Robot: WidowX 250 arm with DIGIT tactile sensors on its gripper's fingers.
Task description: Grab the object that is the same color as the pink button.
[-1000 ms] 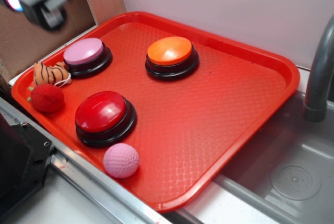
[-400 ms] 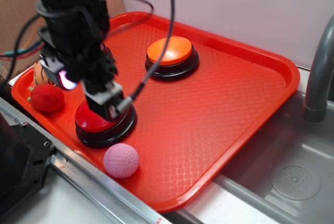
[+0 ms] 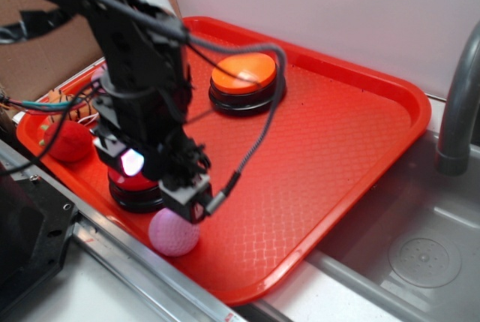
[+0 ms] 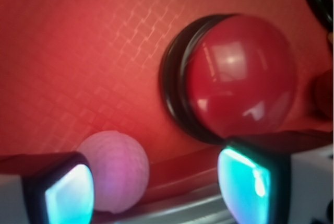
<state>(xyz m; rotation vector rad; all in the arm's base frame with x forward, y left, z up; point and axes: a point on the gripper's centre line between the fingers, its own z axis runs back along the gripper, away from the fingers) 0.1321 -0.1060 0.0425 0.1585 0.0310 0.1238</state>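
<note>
Dimpled matt ball [image 4: 116, 171]; glossy red button [image 4: 237, 80]; textured tray [image 3: 337, 134].

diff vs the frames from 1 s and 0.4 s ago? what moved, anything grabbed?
Only the arm moved: from the tray's far-left corner it swept over the red button toward the near edge. The claw is now open beside the pink ball, which sits by one finger. Nothing is gripped. Ball, buttons and red tray are where they were.
</note>
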